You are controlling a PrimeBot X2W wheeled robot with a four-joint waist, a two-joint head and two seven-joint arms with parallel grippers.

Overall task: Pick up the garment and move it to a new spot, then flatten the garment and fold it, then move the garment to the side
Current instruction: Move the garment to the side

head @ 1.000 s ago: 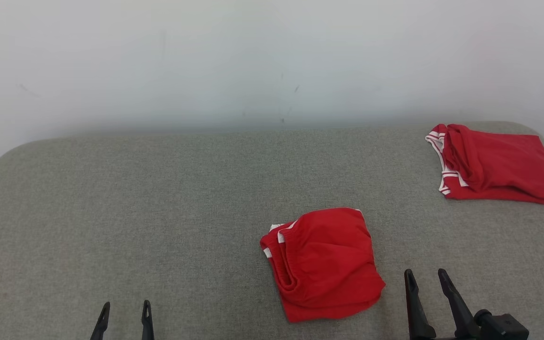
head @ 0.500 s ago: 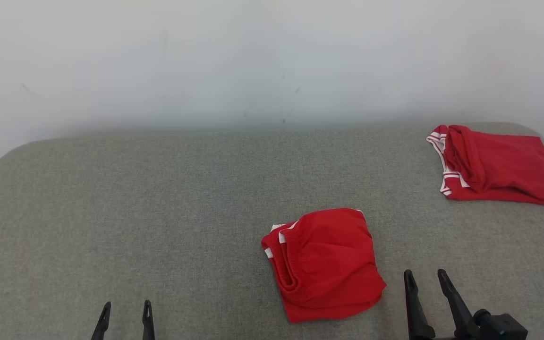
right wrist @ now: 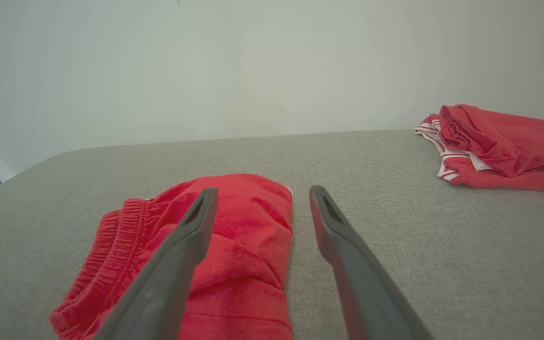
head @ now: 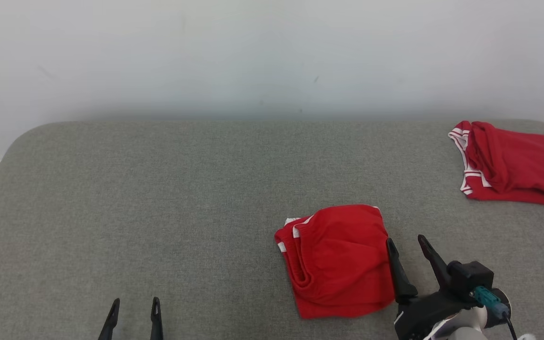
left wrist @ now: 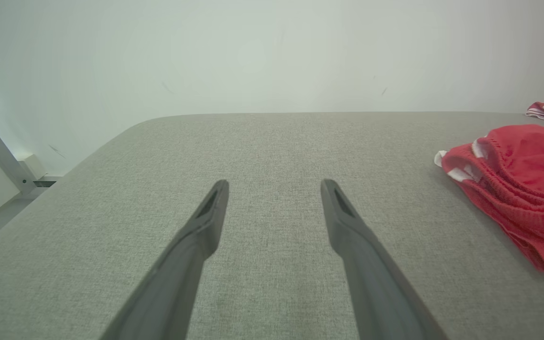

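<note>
Garment (head: 343, 259), lower centre: I see plain red, white trim at the waistband.
Second garment (head: 517, 172), upper right: red, white-striped edging.
Table (head: 158, 198): I read mottled grey weave.
Wall (head: 253, 56): off-white.
Right gripper (head: 405, 239): black fingers, teal plug.

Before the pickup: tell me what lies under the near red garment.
The near red garment lies on the grey padded surface; the patch directly beneath is covered by its cloth.
</note>
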